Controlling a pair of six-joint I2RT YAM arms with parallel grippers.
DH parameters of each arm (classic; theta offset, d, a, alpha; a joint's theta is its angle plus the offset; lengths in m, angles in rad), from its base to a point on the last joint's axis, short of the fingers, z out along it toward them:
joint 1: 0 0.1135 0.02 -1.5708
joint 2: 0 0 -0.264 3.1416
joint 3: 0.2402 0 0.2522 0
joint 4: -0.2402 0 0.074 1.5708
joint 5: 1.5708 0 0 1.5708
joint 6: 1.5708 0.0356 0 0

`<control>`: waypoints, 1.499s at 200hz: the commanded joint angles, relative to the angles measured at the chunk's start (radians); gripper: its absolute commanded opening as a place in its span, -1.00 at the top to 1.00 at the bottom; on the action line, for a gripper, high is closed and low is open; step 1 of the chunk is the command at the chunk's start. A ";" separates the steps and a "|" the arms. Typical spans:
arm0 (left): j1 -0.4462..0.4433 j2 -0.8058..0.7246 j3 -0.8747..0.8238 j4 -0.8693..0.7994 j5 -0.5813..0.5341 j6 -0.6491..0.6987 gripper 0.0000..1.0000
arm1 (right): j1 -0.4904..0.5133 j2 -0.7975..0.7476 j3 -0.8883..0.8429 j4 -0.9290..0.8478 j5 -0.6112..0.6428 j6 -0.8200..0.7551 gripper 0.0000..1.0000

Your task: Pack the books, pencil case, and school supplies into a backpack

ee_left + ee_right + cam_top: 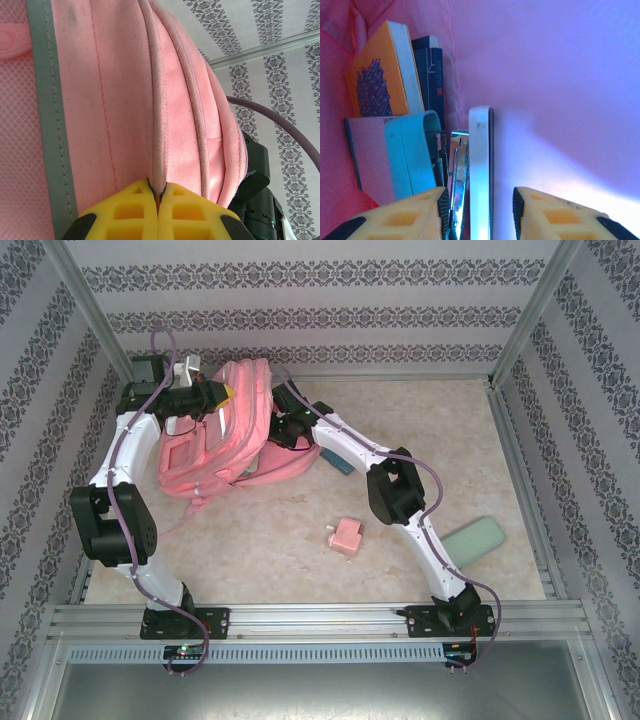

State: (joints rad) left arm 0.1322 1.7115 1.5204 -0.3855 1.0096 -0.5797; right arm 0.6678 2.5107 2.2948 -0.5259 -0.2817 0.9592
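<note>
While stowing the stapler, from above: pinching backpack (240,445) rim at 11 o'clock with left gripper (213,392); pink block (348,537) and pencil case (475,538) out at 5 and 4 o'clock.

Left wrist: clenched on pink seam.

Right wrist: right gripper (479,200) slack around stapler (410,160), inside by books (380,85). Next, probably: back out, fetch block. No legible writing.

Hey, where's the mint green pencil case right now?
In the top view the pencil case lies on the right side of the table, just right of the right arm, with the pink block farther to its left.
</note>
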 commanded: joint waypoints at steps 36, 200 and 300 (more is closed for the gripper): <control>-0.006 -0.012 0.050 0.002 0.045 0.035 1.00 | 0.042 0.049 0.014 0.000 -0.051 0.010 0.24; -0.006 -0.009 0.050 0.004 0.044 0.034 1.00 | 0.023 -0.011 0.000 -0.091 0.029 -0.051 0.30; -0.006 -0.013 0.034 0.004 0.040 0.037 1.00 | 0.038 0.014 0.020 0.019 -0.079 -0.046 0.09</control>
State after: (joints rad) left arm 0.1322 1.7119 1.5299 -0.4080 1.0092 -0.5648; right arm 0.6983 2.5103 2.2887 -0.5213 -0.3439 0.9138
